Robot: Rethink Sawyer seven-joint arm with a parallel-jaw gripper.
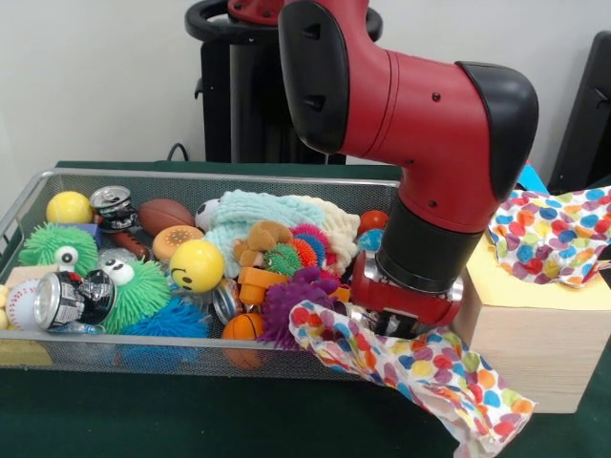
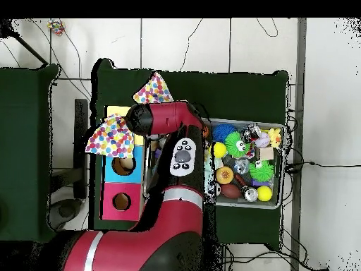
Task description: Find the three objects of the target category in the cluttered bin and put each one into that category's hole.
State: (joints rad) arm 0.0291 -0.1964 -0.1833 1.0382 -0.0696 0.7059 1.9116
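My gripper [image 1: 386, 319] is low over the right end of the wire bin [image 1: 205, 177], its tip buried behind a polka-dot cloth [image 1: 420, 370]. That cloth spills from under the wrist over the bin's front right corner and hangs down toward the green table. Whether it is gripped is hidden. A second polka-dot cloth [image 1: 556, 235] lies on top of the wooden box [image 1: 535, 334] to the right. In the overhead view both cloths [image 2: 154, 90] [image 2: 111, 136] sit by the box's coloured panels, whose blue hole [image 2: 124, 165] and magenta hole [image 2: 121, 202] show.
The bin is crowded: a yellow smiley ball [image 1: 197, 264], green fuzzy toys [image 1: 138, 294], crushed cans [image 1: 72, 298], a football [image 1: 164, 215], a small basketball [image 1: 243, 326], a purple spiky ball [image 1: 291, 298] and a pale knitted cloth [image 1: 277, 215]. The box stands tight against the bin's right end.
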